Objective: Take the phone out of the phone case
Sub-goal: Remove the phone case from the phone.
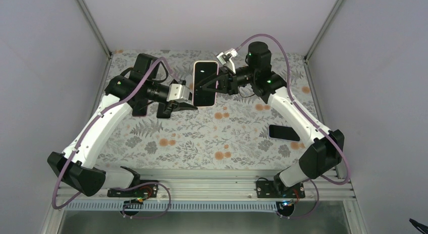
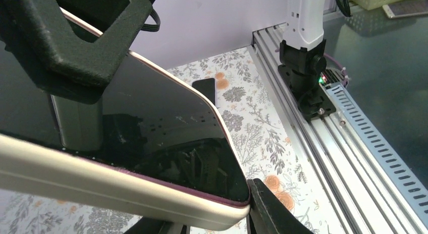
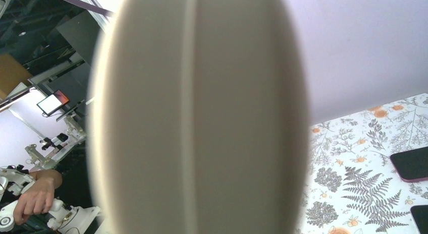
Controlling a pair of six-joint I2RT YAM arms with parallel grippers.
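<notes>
The phone point(image 1: 206, 85) has a dark screen and sits in a cream case point(image 2: 101, 186) with a maroon rim. It is held up in the air above the middle of the table. My right gripper point(image 1: 216, 86) is shut on it from the right; one of its black fingers point(image 2: 75, 42) lies across the screen. My left gripper point(image 1: 186, 104) is open at the phone's lower left. One of its fingertips point(image 2: 270, 209) presses against the case's corner, and the other finger shows below the case. In the right wrist view the blurred case edge point(image 3: 197, 118) fills the middle of the frame and hides that gripper's fingers.
A dark phone point(image 1: 284, 132) lies on the floral table cover point(image 1: 202, 138) at the right. A pink-edged one point(image 1: 140, 112) lies under my left arm. Two flat phones also show in the right wrist view point(image 3: 411, 163). The aluminium rail point(image 1: 202, 176) runs along the near edge.
</notes>
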